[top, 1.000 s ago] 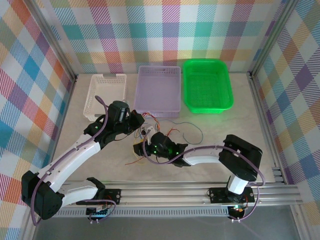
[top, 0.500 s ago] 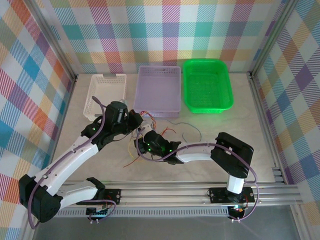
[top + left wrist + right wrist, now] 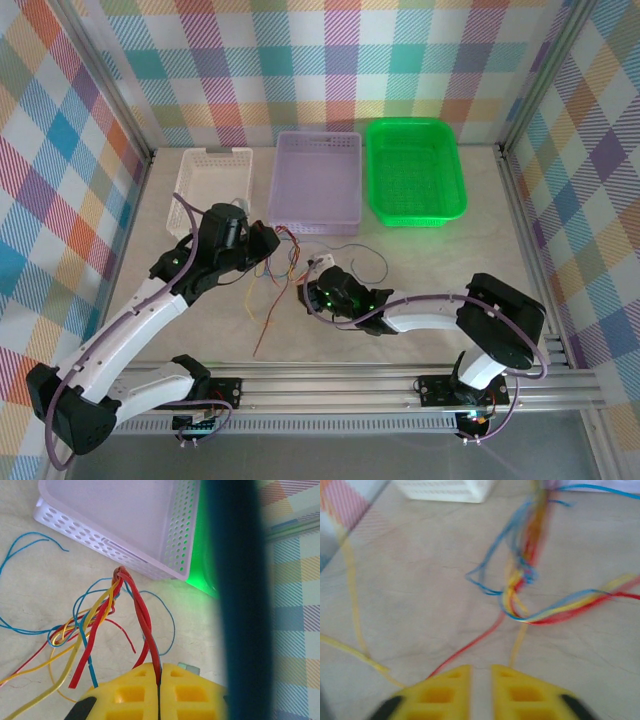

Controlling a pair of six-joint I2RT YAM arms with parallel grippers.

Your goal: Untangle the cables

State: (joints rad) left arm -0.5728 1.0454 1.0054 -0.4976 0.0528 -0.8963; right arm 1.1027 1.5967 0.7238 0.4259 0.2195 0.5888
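Note:
The cables [image 3: 284, 262] are thin red, yellow and blue wires twisted together in front of the purple basket [image 3: 316, 180]. My left gripper [image 3: 268, 240] is shut on a red strand [image 3: 145, 625] that runs up to the knot [image 3: 120, 573] where the wires meet. Loose blue and yellow strands [image 3: 75, 645] spread left over the table. My right gripper [image 3: 310, 283] hovers low just right of the bundle, its yellow fingers [image 3: 445, 685] slightly open with nothing between them. The tangle [image 3: 522, 580] lies ahead of my right gripper [image 3: 480, 672], blurred. A long red strand [image 3: 265, 325] trails toward the near edge.
A white basket [image 3: 212, 175], the purple basket and a green basket [image 3: 415, 170] line the back of the table. A single blue wire [image 3: 372, 256] loops to the right of the bundle. Checked walls close in both sides, and a rail runs along the near edge.
My left arm has drawn the held strand slightly left, stretching the bundle. My right gripper has backed away to the right, off the wires. A red strand now trails down the table.

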